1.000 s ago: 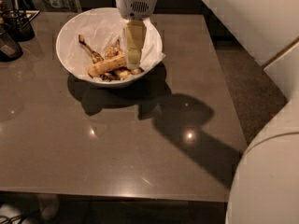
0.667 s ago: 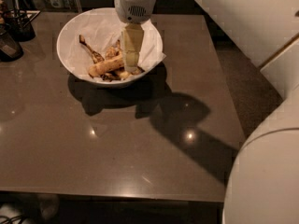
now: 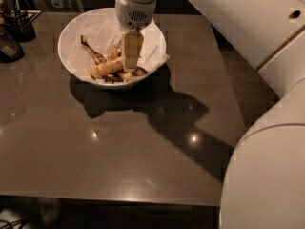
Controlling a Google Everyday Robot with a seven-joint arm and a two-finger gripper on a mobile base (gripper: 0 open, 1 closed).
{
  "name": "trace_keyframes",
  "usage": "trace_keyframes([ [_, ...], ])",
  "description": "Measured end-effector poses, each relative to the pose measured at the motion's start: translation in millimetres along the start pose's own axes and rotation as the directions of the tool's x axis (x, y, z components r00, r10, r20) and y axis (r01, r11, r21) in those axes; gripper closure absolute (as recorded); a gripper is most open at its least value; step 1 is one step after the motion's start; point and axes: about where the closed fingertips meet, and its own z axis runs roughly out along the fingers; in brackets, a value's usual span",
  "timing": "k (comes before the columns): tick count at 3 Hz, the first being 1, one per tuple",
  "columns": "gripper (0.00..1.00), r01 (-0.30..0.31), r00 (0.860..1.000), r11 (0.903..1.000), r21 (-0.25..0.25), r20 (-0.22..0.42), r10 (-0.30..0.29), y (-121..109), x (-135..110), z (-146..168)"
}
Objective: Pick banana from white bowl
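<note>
The white bowl (image 3: 66,56) stands at the back left of the dark table, lined with crumpled white paper (image 3: 105,32). The banana (image 3: 106,68), pale yellow-tan with brown speckles, lies across the bottom of the bowl. Smaller dark brown peel pieces (image 3: 128,74) lie beside it, and a thin dark stem piece (image 3: 92,51) lies behind it. My gripper (image 3: 129,67) hangs straight down into the bowl from the white wrist (image 3: 136,6). Its tip is at the banana's right end and hides that end.
Dark containers (image 3: 13,30) stand at the table's far left edge. My large white arm (image 3: 257,42) crosses the right side of the view, and its body (image 3: 267,175) covers the front right corner. The table's front edge (image 3: 109,194) runs along the bottom.
My gripper has shifted slightly left and lower inside the bowl, closer onto the banana's right end. The banana and the bowl have not moved.
</note>
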Motion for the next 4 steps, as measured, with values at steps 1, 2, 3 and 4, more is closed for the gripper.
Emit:
trace_keyframes([
  [1,0.43,0.004,1.000,1.0000,-0.007,-0.011,-0.004,-1,2,7],
  [2,0.41,0.019,1.000,0.9997,-0.017,-0.023,-0.019,-4,0,14],
  [3,0.38,0.046,0.998,0.9983,-0.037,-0.039,-0.047,-4,-5,24],
  [4,0.39,0.072,0.996,0.9958,-0.057,-0.049,-0.075,-4,-13,34],
])
